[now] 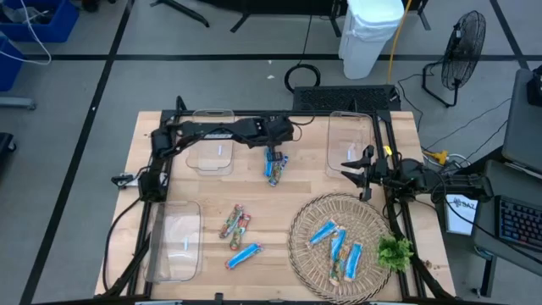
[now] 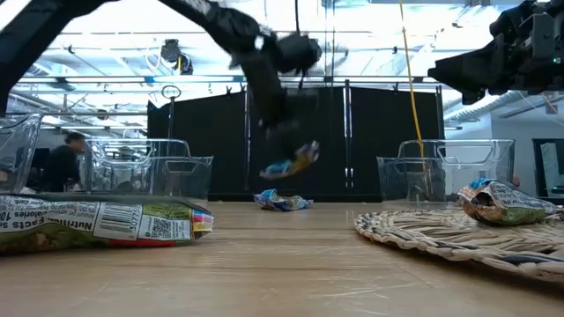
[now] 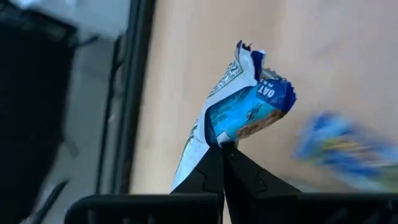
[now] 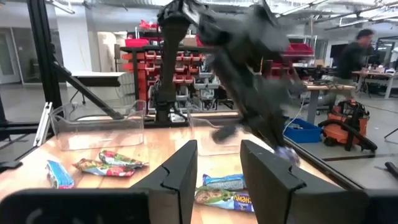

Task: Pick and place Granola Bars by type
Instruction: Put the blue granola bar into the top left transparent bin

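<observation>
Your left gripper (image 3: 222, 148): fingers pinched on blue bar (image 3: 245, 112), lifted off table at centre top of high view; bar hangs from fingertips. Second blue bar (image 1: 273, 172) lies directly below. Near bin (image 1: 212, 142) sits just left. Right gripper (image 4: 217, 163): fingers apart, parked right edge, farther off.

Count:
- blue: six
- multicoloured: four
- bins: three
</observation>
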{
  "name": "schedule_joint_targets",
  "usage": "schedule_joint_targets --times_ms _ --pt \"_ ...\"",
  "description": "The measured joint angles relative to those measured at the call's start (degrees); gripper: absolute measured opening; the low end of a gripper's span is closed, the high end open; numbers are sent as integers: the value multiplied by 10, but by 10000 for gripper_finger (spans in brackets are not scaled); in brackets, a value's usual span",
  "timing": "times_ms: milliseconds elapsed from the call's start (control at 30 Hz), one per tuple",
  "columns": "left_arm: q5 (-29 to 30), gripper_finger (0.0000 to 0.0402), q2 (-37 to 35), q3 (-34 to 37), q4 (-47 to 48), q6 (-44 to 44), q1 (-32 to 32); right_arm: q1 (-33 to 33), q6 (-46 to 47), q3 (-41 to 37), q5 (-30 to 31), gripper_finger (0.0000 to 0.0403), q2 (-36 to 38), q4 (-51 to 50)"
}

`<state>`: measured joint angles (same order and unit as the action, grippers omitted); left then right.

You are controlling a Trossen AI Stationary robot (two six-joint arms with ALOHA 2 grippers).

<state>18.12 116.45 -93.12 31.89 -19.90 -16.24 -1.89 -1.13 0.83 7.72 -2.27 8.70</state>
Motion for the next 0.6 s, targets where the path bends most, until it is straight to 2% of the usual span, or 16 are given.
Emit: schedule_joint_targets --times_ms 133,233,400,600 --pt "-64 2 -58 13 -8 21 35 0 0 0 0 114 -1 -4" --pt "-111 2 -106 59 -40 14 58 0 7 0 -1 114 -3 -5" --pt "-154 1 -222 239 -151 -1 90 0 33 0 -2 114 -5 -3" --pt "-121 1 -403 481 -346 88 100 0 35 0 -2 114 -5 -4"
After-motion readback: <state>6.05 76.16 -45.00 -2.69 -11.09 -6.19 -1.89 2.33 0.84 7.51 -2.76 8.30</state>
